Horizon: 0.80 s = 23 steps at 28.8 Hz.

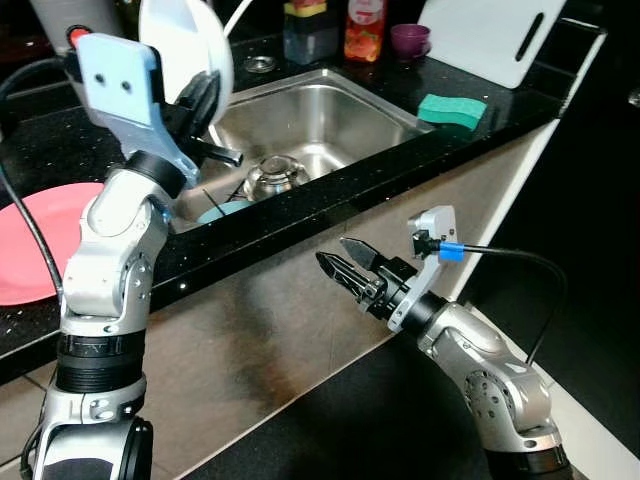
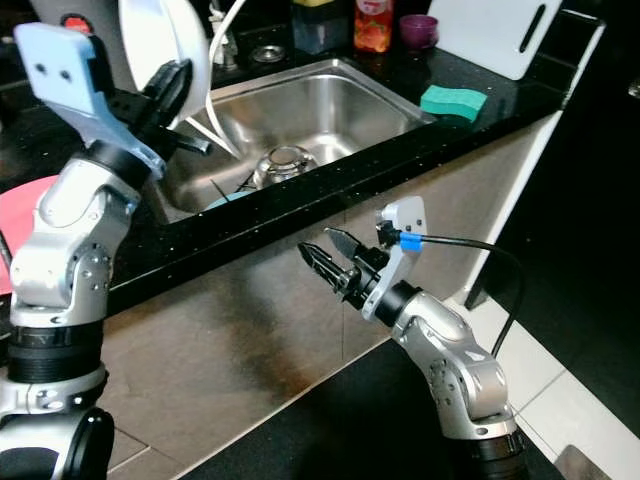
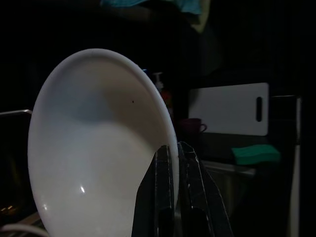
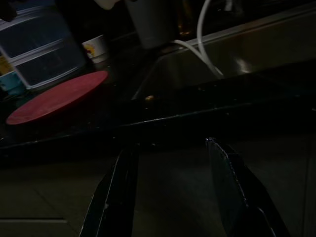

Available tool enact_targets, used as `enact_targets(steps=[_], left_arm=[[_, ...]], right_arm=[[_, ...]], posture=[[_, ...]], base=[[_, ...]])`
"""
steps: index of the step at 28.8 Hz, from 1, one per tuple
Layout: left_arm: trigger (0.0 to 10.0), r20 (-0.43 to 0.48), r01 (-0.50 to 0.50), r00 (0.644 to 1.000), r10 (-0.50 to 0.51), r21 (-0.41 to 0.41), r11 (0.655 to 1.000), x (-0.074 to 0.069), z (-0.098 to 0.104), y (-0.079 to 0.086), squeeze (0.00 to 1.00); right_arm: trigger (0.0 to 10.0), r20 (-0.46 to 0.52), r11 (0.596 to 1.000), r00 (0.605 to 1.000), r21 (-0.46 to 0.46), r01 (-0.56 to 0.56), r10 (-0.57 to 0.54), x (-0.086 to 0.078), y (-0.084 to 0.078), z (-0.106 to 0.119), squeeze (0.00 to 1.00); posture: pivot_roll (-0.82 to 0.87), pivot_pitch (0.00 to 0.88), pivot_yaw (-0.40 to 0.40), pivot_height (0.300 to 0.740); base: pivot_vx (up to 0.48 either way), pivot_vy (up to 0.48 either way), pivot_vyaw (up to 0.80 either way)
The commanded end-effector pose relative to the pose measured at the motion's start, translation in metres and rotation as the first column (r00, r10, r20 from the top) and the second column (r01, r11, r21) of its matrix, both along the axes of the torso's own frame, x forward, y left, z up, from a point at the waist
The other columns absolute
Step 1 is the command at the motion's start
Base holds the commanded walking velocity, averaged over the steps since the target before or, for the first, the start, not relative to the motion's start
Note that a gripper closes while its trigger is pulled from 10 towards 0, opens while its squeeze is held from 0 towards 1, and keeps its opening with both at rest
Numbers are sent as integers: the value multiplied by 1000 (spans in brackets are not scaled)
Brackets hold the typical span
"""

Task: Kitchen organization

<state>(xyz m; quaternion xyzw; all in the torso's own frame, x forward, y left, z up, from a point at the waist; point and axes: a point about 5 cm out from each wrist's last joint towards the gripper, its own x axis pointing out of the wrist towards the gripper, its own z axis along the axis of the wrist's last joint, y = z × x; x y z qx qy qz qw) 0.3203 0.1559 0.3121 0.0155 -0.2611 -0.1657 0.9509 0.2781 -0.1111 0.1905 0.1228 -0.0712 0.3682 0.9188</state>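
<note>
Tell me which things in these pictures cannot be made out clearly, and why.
- Pink plate: cut off by the left edge of the left eye view and partly behind the left arm.
- Light blue item in the sink: mostly hidden by the counter edge; its kind is unclear.
- Bottle labels: too small, cut off at the top.
- White bowl in the left hand: its outer side faces away in the left wrist view.

The left gripper [image 1: 203,98] pinches a white plate's [image 1: 190,45] rim above the sink [image 1: 330,115], while the right gripper [image 1: 345,260] hangs spread below the counter [image 1: 330,200].
</note>
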Motion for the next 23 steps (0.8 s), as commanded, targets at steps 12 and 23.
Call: enact_targets(steps=[12,23], left_arm=[[10000,2,-23,1000,23,22,999,0,-3,5,0],[10000,-65,72,996,-58,227,971,21,-18,7,0]], right_arm=[[10000,-4,1000,1000,16,6,-5,1,-1,0,0],[10000,-1,1000,1000,24,17,-17,-3,-1,4,0]], posture=[[32,0,39,740],[7,0,56,740]], base=[[0,0,0],[0,0,0]])
